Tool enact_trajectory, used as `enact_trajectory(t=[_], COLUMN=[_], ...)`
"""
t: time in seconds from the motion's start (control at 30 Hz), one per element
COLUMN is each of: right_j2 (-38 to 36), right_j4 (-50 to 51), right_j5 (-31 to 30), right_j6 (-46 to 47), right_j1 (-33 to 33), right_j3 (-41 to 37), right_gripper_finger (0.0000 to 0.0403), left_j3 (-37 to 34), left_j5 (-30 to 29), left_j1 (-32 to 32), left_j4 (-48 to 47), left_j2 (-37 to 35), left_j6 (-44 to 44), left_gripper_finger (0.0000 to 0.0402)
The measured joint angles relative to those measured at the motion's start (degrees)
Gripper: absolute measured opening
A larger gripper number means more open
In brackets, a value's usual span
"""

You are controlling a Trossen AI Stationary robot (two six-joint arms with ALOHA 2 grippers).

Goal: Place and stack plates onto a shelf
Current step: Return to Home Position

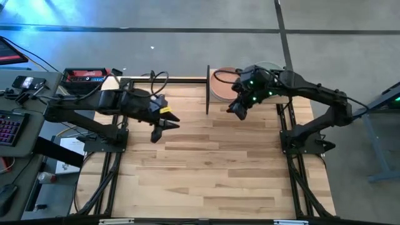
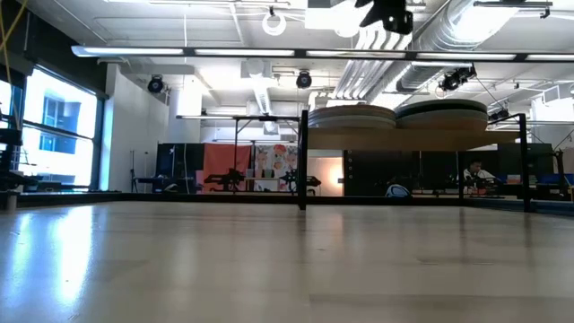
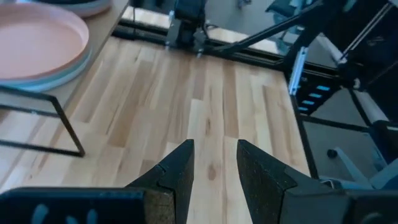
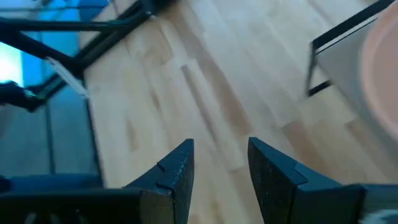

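Observation:
The shelf stands at the table's far edge, a light-wood board on thin black posts. Two stacks of plates rest on it. The left stack has a peach plate on top, and my right arm partly covers the other stack. My right gripper hovers open and empty in the air just in front of the shelf's left half, and it also shows at the top of the low view. My left gripper hovers open and empty over the table, left of the shelf.
Bare plank tabletop stretches from the shelf to the near edge. A desk with a keyboard and gear stands beyond the table's left edge. The arm bases and black frame rails run along both sides.

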State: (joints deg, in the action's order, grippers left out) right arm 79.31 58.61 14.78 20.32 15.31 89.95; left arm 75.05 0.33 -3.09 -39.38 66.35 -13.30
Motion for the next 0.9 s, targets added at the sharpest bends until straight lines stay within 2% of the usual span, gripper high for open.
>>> enact_trajectory(t=[0.07,0.23,0.4,0.57,0.9], right_j2=[-0.79,-3.98,-8.11,-11.38,-12.89], right_j4=[-0.30,-6.40,-18.07,-26.20,-28.71], right_j5=[-0.20,-7.75,-15.94,-16.20,-19.16], right_j6=[3.91,7.49,-1.39,-7.78,-6.79], right_j1=[-1.91,-7.03,-12.88,-16.35,-17.30], right_j3=[0.00,0.00,0.00,0.04,0.04], right_gripper_finger=[0.0129,0.0129,0.0129,0.0129,0.0129], left_j3=[-0.53,-4.63,-12.48,-22.54,-44.16], left_j5=[-0.14,0.03,-1.41,-3.18,-7.12], left_j1=[-1.01,-4.14,-6.93,-8.61,-9.78], left_j4=[0.07,-0.10,2.82,8.90,26.40], left_j2=[-1.50,-7.36,-15.56,-25.07,-43.87], left_j6=[0.76,0.11,0.08,-1.28,-0.52], left_gripper_finger=[0.0110,0.0110,0.0110,0.0110,0.0110])
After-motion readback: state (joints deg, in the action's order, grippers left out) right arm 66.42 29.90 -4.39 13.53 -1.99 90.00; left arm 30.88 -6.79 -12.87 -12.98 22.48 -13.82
